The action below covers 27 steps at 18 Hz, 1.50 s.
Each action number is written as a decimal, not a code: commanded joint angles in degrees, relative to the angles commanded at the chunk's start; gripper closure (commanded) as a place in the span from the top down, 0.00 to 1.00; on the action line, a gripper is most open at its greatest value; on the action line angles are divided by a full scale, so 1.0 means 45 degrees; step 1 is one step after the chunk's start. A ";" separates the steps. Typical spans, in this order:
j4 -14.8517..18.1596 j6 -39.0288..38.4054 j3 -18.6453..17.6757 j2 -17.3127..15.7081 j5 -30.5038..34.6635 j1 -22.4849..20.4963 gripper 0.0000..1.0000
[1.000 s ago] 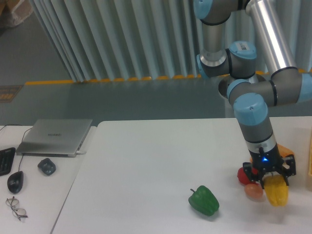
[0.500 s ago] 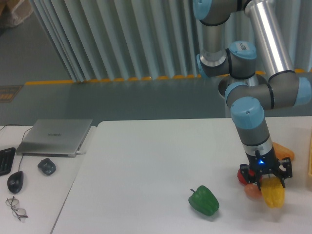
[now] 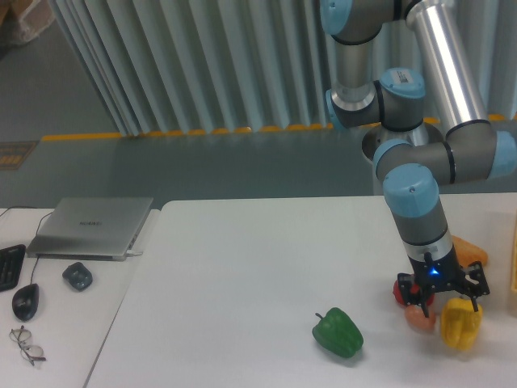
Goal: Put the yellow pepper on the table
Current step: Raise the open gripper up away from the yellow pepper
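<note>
The glossy yellow pepper (image 3: 461, 325) lies on the right part of the white table (image 3: 242, 267). My gripper (image 3: 447, 297) points down at a slight tilt and is wide open above the pepper, with a black finger on each side. Just left of it lie a small red pepper (image 3: 401, 291) and an orange-pink fruit (image 3: 419, 318), both partly hidden by the fingers. The green pepper (image 3: 338, 333) lies on the table further left, apart from the gripper.
An orange item (image 3: 471, 250) lies behind the gripper, and a yellowish edge (image 3: 513, 291) shows at the right border. The side desk at the left holds a closed laptop (image 3: 90, 226), a mouse (image 3: 25, 301), a small dark object (image 3: 77, 276) and glasses (image 3: 26, 343).
The gripper has moved slightly down and to the right and opened over the yellow pepper, which now sits lower and more upright. The other peppers have not moved.
</note>
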<state>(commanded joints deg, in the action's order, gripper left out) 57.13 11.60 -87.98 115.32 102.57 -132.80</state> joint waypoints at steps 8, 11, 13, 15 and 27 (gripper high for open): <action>0.0116 0.3904 0.0390 -0.1016 -0.1309 -0.0586 1.00; 0.0175 0.6242 0.0469 -0.1172 -0.1445 -0.0664 1.00; 0.0854 0.8773 0.0430 -0.1540 -0.1562 -0.0935 1.00; 0.1520 1.2347 0.0391 -0.1738 -0.1524 -0.1249 1.00; 0.3045 1.9921 0.0488 -0.1856 -0.2461 -0.2597 1.00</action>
<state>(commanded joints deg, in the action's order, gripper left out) 70.83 101.24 -85.78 106.96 91.50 -144.49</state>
